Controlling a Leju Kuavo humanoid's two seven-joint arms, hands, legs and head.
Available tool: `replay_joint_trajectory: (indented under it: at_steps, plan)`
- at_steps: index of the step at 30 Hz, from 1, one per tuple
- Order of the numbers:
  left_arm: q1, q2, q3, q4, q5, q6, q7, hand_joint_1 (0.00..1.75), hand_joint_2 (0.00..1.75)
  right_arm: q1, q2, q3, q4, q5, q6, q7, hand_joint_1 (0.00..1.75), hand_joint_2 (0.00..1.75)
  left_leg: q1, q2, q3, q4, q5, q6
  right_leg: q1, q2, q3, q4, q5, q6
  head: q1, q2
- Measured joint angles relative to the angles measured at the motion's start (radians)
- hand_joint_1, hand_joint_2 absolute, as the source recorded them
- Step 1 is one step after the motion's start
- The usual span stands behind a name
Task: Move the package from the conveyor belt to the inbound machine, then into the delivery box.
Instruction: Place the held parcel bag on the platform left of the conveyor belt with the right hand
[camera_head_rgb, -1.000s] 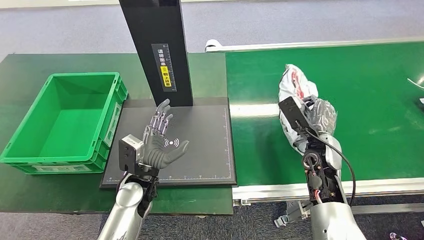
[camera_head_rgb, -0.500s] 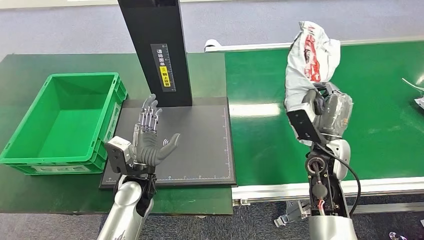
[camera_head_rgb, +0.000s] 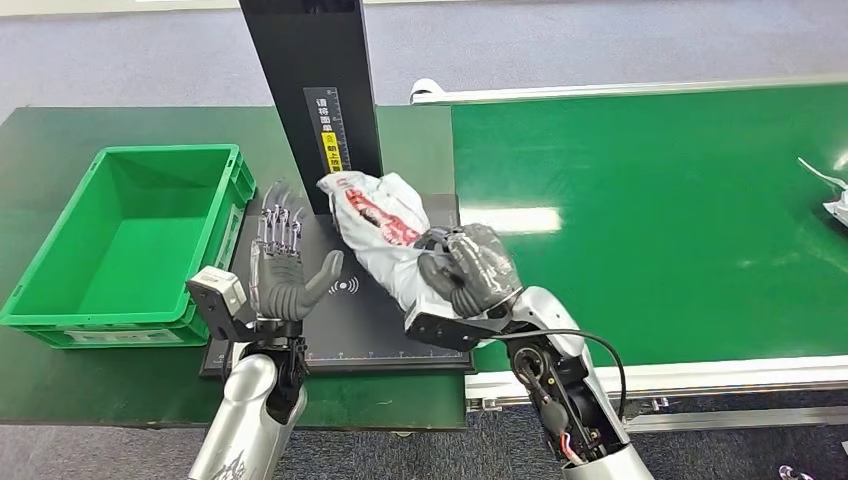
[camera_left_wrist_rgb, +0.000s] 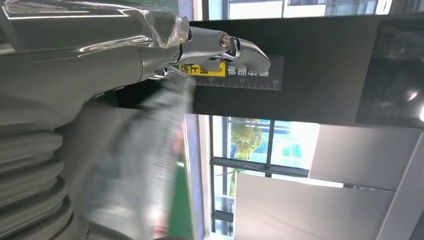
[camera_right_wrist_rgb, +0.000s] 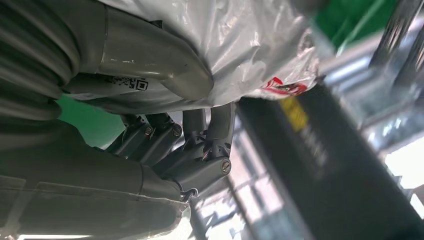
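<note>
1. The right hand (camera_head_rgb: 466, 268) grips the white plastic package (camera_head_rgb: 380, 228), fingers curled round it, above the black scanner plate (camera_head_rgb: 420, 330) of the inbound machine.
2. The right wrist view shows the fingers (camera_right_wrist_rgb: 202, 132) under the crinkled wrap.
3. The left hand (camera_head_rgb: 283, 275) stands upright beside it, fingers spread, holding nothing.
4. The black column (camera_head_rgb: 318, 90) carries a yellow label with a ruler scale; its writing is unreadable.
5. A green crate (camera_head_rgb: 60, 300) sits on the dark green table (camera_head_rgb: 60, 130); the green conveyor belt (camera_head_rgb: 680, 220) lies right.
</note>
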Motion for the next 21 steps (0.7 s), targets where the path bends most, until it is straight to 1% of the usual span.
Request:
replay_joint_trajectory:
  at_steps: [3,8,9,10,12,13,14,15,21]
  plan:
    - [0.009,0.005,0.003,-0.005,0.008,0.006,-0.007,0.00,1.75,-0.011,-0.006,0.055,0.039,-0.021,0.062,-0.001,1.75,1.75,0.000,0.000,0.000,0.000,0.000,0.000,0.000,0.000,0.000,0.000,0.000,0.000,0.000,0.000]
    - [0.027,0.012,0.008,-0.021,0.012,0.017,-0.007,0.00,1.75,-0.029,-0.013,0.124,0.096,-0.032,0.102,0.010,1.75,1.75,0.000,0.000,0.000,0.000,0.000,0.000,0.000,0.000,0.000,0.000,0.000,0.000,0.000,0.000]
    - [0.030,0.013,0.008,-0.024,0.012,0.018,-0.007,0.00,1.75,-0.034,-0.014,0.134,0.106,-0.032,0.105,0.016,1.68,1.75,0.000,0.000,0.000,0.000,0.000,0.000,0.000,0.000,0.000,0.000,0.000,0.000,0.000,0.000]
    - [0.033,0.013,0.009,-0.028,0.012,0.018,-0.007,0.00,1.75,-0.038,-0.015,0.141,0.115,-0.033,0.106,0.023,1.37,1.75,0.000,0.000,0.000,0.000,0.000,0.000,0.000,0.000,0.000,0.000,0.000,0.000,0.000,0.000]
    - [0.039,0.014,0.011,-0.038,0.012,0.021,-0.005,0.00,1.75,-0.047,-0.016,0.153,0.132,-0.034,0.102,0.039,0.53,1.75,0.000,0.000,0.000,0.000,0.000,0.000,0.000,0.000,0.000,0.000,0.000,0.000,0.000,0.000]
    - [0.042,0.014,0.011,-0.042,0.011,0.024,-0.002,0.00,1.75,-0.051,-0.016,0.158,0.139,-0.035,0.098,0.046,0.16,1.75,0.000,0.000,0.000,0.000,0.000,0.000,0.000,0.000,0.000,0.000,0.000,0.000,0.000,0.000]
    - [0.045,0.014,0.012,-0.046,0.010,0.027,0.000,0.00,1.75,-0.055,-0.016,0.160,0.145,-0.038,0.090,0.053,0.03,1.75,0.000,0.000,0.000,0.000,0.000,0.000,0.000,0.000,0.000,0.000,0.000,0.000,0.000,0.000]
    - [0.048,0.014,0.012,-0.050,0.010,0.030,0.002,0.00,1.75,-0.059,-0.016,0.162,0.150,-0.043,0.081,0.058,0.00,1.75,0.000,0.000,0.000,0.000,0.000,0.000,0.000,0.000,0.000,0.000,0.000,0.000,0.000,0.000]
    - [0.070,0.014,0.016,-0.074,0.007,0.035,0.006,0.00,1.75,-0.068,-0.012,0.146,0.156,-0.123,0.020,0.059,0.00,1.75,0.000,0.000,0.000,0.000,0.000,0.000,0.000,0.000,0.000,0.000,0.000,0.000,0.000,0.000]
